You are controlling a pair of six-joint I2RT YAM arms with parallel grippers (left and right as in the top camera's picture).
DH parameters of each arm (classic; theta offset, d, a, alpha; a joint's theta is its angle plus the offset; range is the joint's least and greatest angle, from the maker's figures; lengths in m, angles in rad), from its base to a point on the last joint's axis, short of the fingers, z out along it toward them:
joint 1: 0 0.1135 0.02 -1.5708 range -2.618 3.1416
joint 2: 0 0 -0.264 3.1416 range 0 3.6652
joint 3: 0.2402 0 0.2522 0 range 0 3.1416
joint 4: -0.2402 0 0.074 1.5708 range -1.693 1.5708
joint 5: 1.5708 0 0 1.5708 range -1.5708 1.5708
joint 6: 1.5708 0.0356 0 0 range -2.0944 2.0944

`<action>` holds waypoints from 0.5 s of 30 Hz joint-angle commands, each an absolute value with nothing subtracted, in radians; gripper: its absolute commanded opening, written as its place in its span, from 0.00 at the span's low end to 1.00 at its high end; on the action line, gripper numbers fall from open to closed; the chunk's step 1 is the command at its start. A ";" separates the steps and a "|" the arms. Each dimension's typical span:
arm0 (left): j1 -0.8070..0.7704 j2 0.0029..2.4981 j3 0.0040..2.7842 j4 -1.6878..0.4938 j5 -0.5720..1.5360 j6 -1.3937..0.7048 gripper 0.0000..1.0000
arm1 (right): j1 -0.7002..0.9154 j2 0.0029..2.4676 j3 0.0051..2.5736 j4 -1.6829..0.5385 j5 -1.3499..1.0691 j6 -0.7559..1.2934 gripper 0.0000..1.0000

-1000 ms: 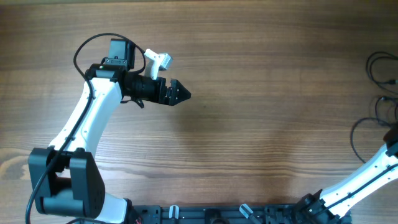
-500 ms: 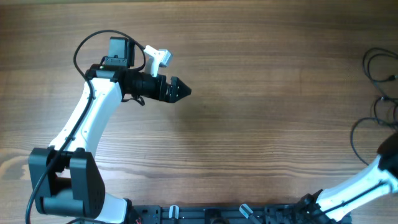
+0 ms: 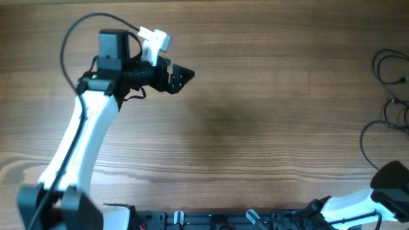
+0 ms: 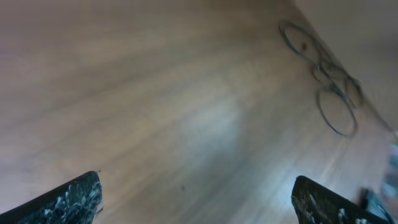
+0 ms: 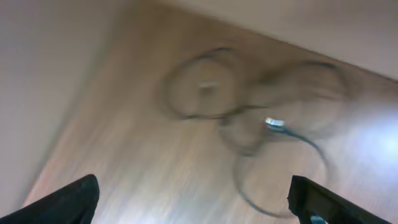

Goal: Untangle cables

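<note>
Cables (image 3: 401, 78) bunched at frame's right edge; R gripper (image 5: 193, 202) spread empty, rising away from them after letting go; L gripper (image 3: 182, 75) open, moving upper left.

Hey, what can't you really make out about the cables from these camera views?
- Overhead: the cables run off the right edge, so their full extent is cut off.
- Right wrist: blur smears the loops, so knots and crossings are unreadable.
- Left wrist: the cables sit far off and small, so the plugs can't be picked out.
</note>
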State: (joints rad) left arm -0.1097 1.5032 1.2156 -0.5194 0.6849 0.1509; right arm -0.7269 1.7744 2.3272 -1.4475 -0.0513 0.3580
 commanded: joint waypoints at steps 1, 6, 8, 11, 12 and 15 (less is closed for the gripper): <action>-0.104 1.343 1.217 -0.517 0.384 -0.007 1.00 | -0.642 1.776 2.326 -1.439 -0.491 -0.033 1.00; -0.103 1.145 1.217 -0.638 0.146 -0.125 0.99 | -0.376 1.773 2.326 -1.460 -0.447 -0.117 1.00; -0.103 1.102 1.212 -0.664 0.055 -0.124 0.94 | -0.245 1.748 2.318 -1.430 -0.206 0.002 1.00; -0.103 1.100 1.208 -0.662 -0.009 -0.116 0.93 | -0.062 1.667 2.297 -1.347 0.058 0.095 1.00; -0.103 1.110 1.200 -0.657 0.000 -0.093 0.88 | -0.005 1.643 2.284 -1.326 0.113 0.107 1.00; -0.124 1.098 1.129 -0.600 0.014 -0.062 0.82 | 0.152 1.551 2.142 -1.236 0.248 0.157 1.00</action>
State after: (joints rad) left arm -0.1089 1.1030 1.1988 -0.6395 0.0414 -0.0864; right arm 0.0326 1.6737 2.2517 -1.2919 0.0277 0.0757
